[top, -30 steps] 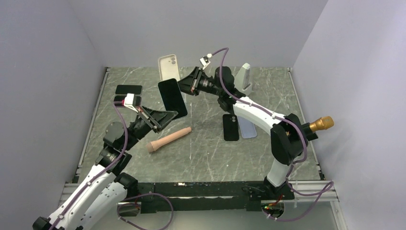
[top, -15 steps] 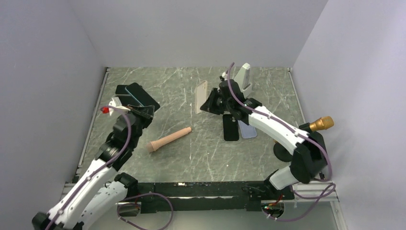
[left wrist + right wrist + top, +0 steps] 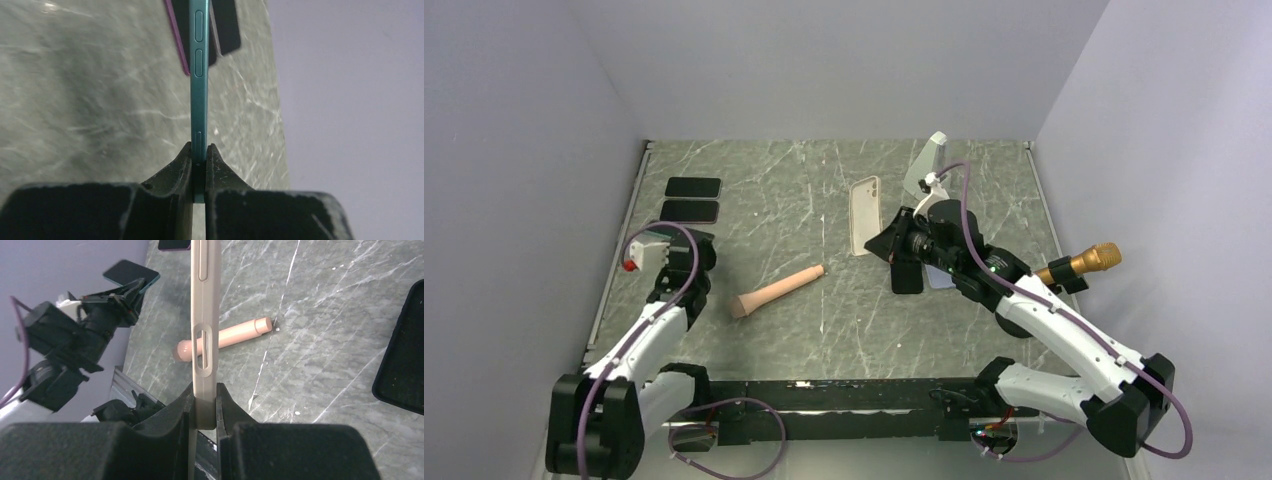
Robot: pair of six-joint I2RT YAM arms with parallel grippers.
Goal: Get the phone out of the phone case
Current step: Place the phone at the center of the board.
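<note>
My left gripper (image 3: pixel 199 155) is shut on the lower end of a teal-edged phone (image 3: pixel 198 75), held edge-on over the table's left side. The right wrist view shows that phone (image 3: pixel 131 273) sticking out of the left gripper (image 3: pixel 120 294). In the top view the left gripper (image 3: pixel 696 248) is near the left edge, and the phone is hard to make out there. My right gripper (image 3: pixel 204 405) is shut on the empty beige phone case (image 3: pixel 205 315). In the top view the case (image 3: pixel 865 215) stands mid-table, held by the right gripper (image 3: pixel 882 245).
Two dark phones (image 3: pixel 693 187) (image 3: pixel 690 211) lie at the far left. A pink cylinder (image 3: pixel 777 290) lies mid-table. A black case (image 3: pixel 906 272) and a pale blue one (image 3: pixel 941 275) lie under the right arm. A grey stand (image 3: pixel 931 160) is at the back, and a gold microphone (image 3: pixel 1089 260) at the right.
The left arm has drawn back to the left with the phone. The right arm has carried the case down and to the right. Phone and case are now far apart.
</note>
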